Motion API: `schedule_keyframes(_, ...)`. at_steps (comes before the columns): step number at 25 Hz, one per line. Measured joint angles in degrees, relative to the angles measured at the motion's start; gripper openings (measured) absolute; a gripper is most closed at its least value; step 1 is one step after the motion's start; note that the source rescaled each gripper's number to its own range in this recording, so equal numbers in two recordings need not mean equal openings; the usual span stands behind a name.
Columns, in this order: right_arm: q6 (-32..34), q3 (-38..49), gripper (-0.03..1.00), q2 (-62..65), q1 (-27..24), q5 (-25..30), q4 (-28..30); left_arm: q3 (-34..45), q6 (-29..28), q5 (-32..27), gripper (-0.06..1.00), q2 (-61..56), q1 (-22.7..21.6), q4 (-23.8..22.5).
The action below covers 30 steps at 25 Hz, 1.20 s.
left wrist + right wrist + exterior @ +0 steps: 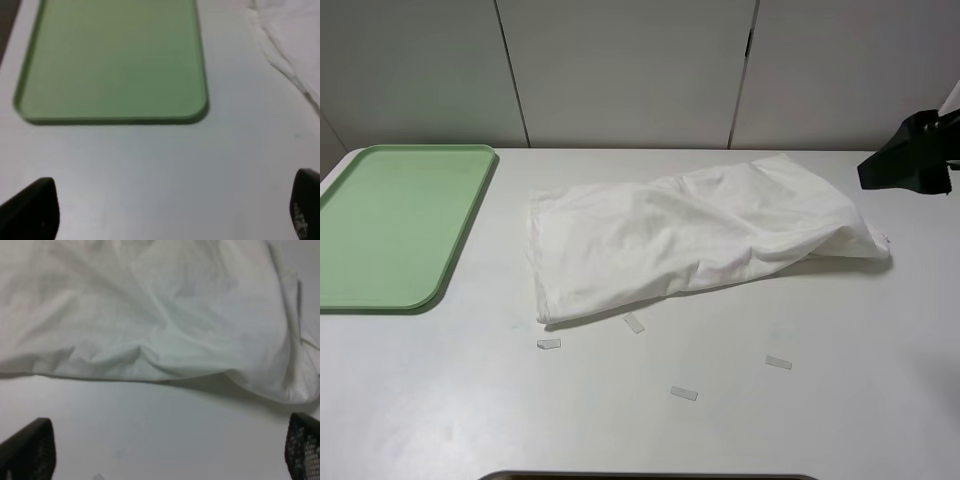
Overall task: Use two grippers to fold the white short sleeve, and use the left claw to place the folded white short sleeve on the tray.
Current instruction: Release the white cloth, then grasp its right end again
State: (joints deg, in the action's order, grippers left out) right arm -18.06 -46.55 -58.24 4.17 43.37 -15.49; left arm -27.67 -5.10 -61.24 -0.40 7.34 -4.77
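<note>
The white short sleeve (690,235) is plain white (greyer where its creases fall in shade). The tray (380,225) is an even pale green, slightly darker along its rim. The bench (820,400) is a matt off-white, and the paper scraps (684,393) on it are pale grey-white. The wall panels (620,70) are light grey with dark seams. The right pincer (166,450) has black fingers (302,447) with a fine mesh texture. The left pincer (165,210) is black too.

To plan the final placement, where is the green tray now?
In the exterior high view the tray lies flat at the far left of the table, left of the white short sleeve and not touching it.
</note>
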Motion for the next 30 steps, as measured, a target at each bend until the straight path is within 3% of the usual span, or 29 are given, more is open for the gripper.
schedule_keyframes(3, 0.0, 0.0, 1.0, -1.0, 0.0, -1.0, 0.1, 0.0, 0.0, 0.0, 0.9, 0.0, -4.4, 0.0)
schedule_keyframes(6, 1.2, -2.2, 1.0, -7.8, 0.0, -1.5, 1.8, 0.0, 0.0, 0.1, 0.9, 0.0, -5.8, 0.0)
schedule_keyframes(12, 4.6, -15.7, 1.0, -25.5, -0.9, -1.8, 9.1, 0.0, 0.0, 0.1, 0.9, 0.0, -6.0, 0.0)
schedule_keyframes(19, 5.4, -33.3, 1.0, -45.4, -7.9, 1.5, 12.9, 0.0, 0.0, 0.1, 0.9, 0.0, -6.0, 0.0)
schedule_keyframes(30, 3.9, -41.1, 1.0, -59.2, -9.7, 2.9, 19.0, 0.0, 0.1, 0.1, 0.9, 0.0, -6.0, 0.0)
